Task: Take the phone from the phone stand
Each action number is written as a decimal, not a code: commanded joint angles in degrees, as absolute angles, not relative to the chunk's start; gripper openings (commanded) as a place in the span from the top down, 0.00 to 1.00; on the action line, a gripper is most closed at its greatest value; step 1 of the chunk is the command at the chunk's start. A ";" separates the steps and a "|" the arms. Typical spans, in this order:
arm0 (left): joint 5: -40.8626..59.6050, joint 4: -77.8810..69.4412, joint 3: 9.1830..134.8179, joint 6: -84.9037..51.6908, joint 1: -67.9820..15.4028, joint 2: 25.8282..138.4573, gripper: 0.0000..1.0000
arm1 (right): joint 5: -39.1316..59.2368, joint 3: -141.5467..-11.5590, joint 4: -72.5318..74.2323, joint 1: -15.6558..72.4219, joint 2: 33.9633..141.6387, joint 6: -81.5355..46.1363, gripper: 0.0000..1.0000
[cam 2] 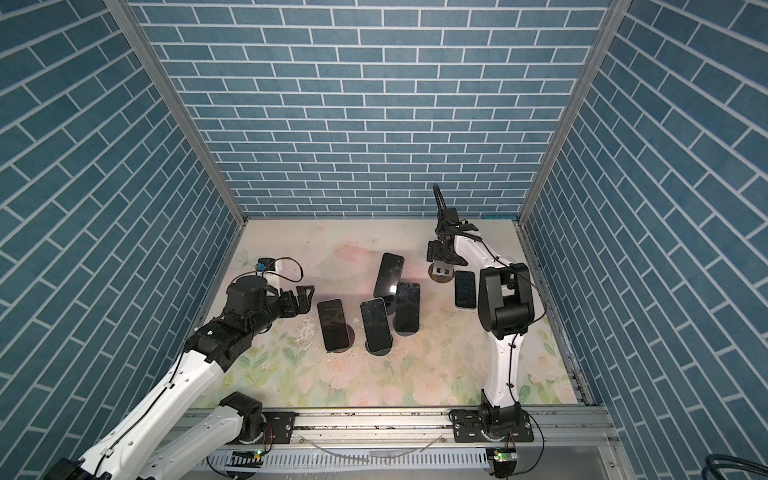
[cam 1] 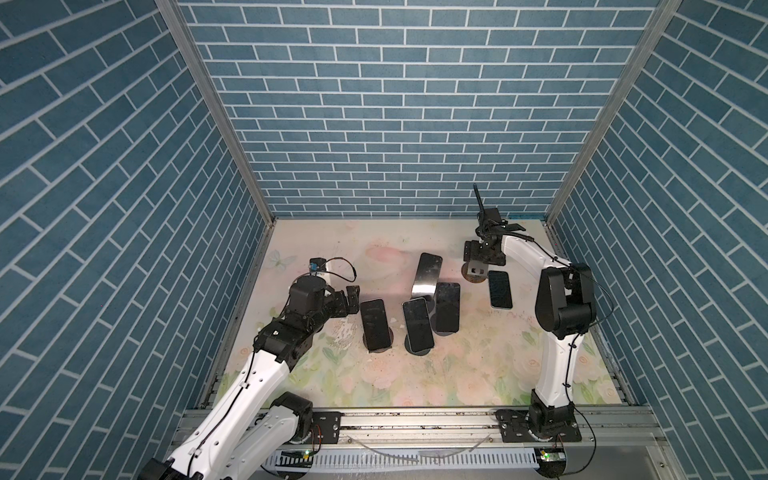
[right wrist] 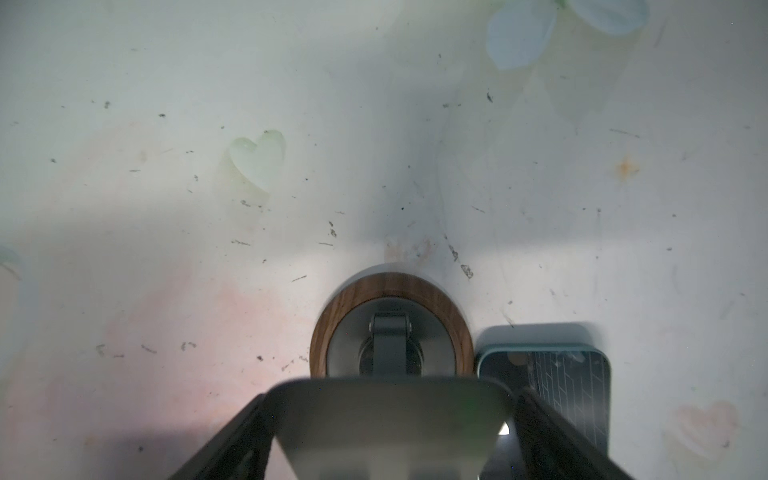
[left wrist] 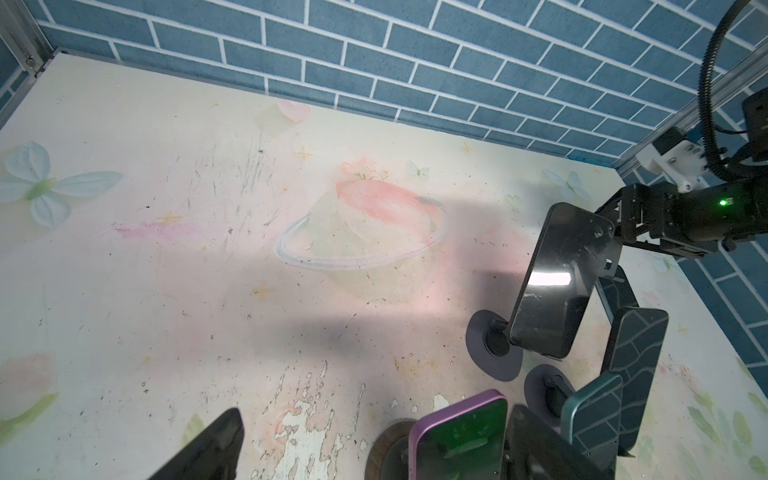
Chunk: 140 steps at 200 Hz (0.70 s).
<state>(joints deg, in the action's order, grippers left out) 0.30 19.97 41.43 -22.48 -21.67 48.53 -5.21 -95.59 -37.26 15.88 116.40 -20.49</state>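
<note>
Here's the slim teal-edged phone point(right wrist: 557, 386), dark screen up, lying flat on the pale floral-printed worktop point(cam 1: 374, 374). It is off its mount and just beside the round wood-rimmed phone stand point(right wrist: 390, 328), at the upper right of the floor area in both top views. The right claw point(right wrist: 392, 399) hangs right over that stand, jaws spread wide either side of its bare grey plate and gripping nothing. A sliver of light shows between plate and finger. Over on the left, the left claw point(cam 1: 353, 300) is spread wide too and empty, just beside a purple-edged phone point(left wrist: 457, 436) propped on a round dark base. Crowded next to it at centre frame are a propped blue-green-cased phone point(left wrist: 594, 415), a dark phone mirroring the brick pattern point(left wrist: 636, 365) and a tall glossy black phone point(left wrist: 557, 282), each on its own round base. Blue brick-patterned walls point(cam 1: 395, 124) box it all in. In the right wrist view the grey plate is a blur that hides the near side of the base, and a claw finger cuts across the flat phone's corner. The purple-edged one runs off the bottom of the left wrist frame.
</note>
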 commanded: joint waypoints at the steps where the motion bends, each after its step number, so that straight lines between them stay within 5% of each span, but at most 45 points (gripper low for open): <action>1: 1.54 19.20 41.63 -23.09 -22.06 49.62 0.00 | -5.90 -92.44 -37.24 16.23 108.60 -20.13 0.09; 113: 1.23 21.75 46.14 -12.99 -37.62 52.55 0.00 | -4.10 -73.24 -39.89 24.86 83.79 -23.08 0.10; 140: 1.59 20.27 45.27 -13.36 -40.99 52.51 0.00 | -3.87 -67.91 -38.90 27.86 78.65 -26.34 0.02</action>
